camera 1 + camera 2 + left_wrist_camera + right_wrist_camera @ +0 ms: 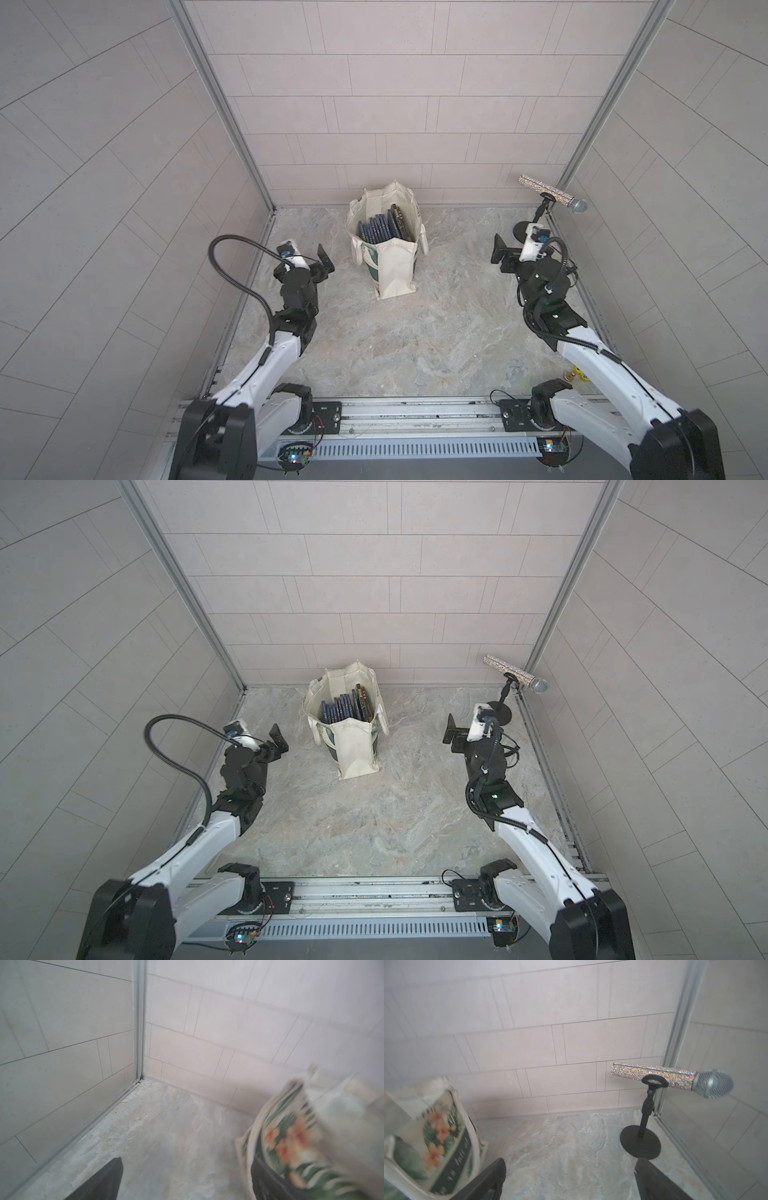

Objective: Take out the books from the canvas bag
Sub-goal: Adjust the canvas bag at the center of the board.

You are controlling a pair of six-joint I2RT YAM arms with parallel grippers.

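The left tool [325, 259] hangs just left of the canvas bag [392, 266], apart from it, its jaws spread wide and holding nothing. The left wrist view shows the bag's leafy, flowered side only as a blur. The canvas bag stands upright on the marbled tabletop [415, 340] near the back wall, with its mouth open and its handles drooping down its sides. The books [382, 226] stand on edge inside it in a packed row, mostly dark navy. Well right of the bag, the right tool [500, 255] hovers, its jaws likewise wide and empty. Farther right of the bag, in the corner, a glittery microphone [552, 193] lies level in its black stand [641, 1142].
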